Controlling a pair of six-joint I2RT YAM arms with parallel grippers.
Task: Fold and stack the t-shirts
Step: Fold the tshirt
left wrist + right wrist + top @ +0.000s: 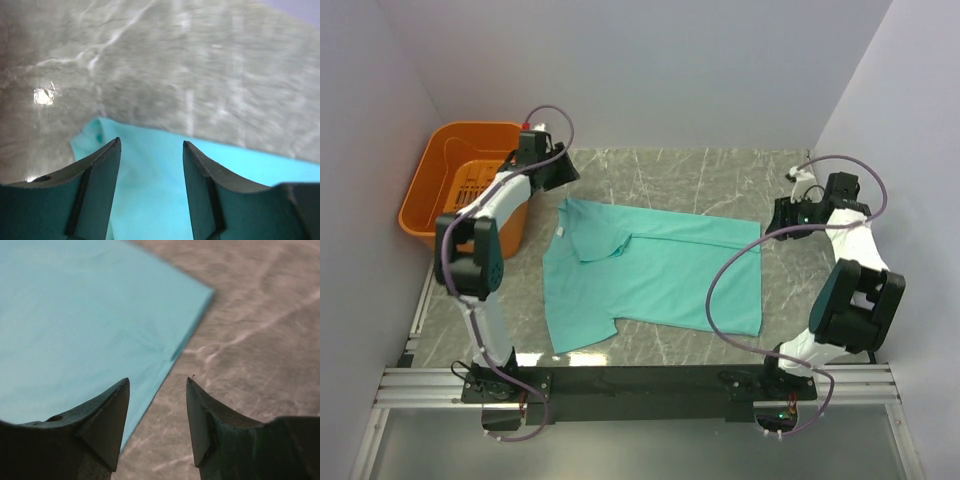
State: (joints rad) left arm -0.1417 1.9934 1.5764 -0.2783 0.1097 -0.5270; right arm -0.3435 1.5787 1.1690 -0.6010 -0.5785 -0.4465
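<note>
- Mounting rail (640, 385) with both arm bases sits nearest, at the table's (720, 175) near edge.
- Just past it lies the teal t-shirt (650, 275), spread on the marble-look top, collar end to the left and hem end to the right. One sleeve pokes toward the rail at the near left.
- The shirt is mostly flat. A crease runs along the far side and looks like a flap already turned in, so the fold is probably only begun; nothing is stacked.
- Right gripper (157, 382) hangs above the far-right hem corner, fingers apart with nothing between them. Its wrist view shows the cloth edge running under the left finger and bare table under the right.
- Left gripper (151, 145) hangs over the far-left shoulder corner, fingers apart and empty, cloth right below.
- Likely reason: one arm per far corner, both having just let go of the far edge, to go to the near one next.
- Thin cloth, so a pinch may slip or take just one layer.
- Orange basket (430, 165) stands at the far left, beside the left arm, apart from the shirt.
</note>
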